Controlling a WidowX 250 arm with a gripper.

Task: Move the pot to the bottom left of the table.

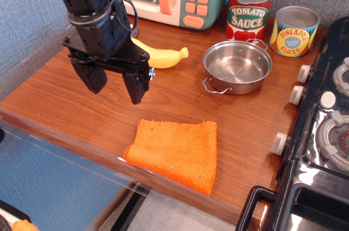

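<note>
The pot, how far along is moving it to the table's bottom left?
Nothing looks done: the pot sits by the tomato sauce can. In hand: nothing, the end effector hangs open and empty near the banana. Left: grasp the pot and carry it over.
</note>
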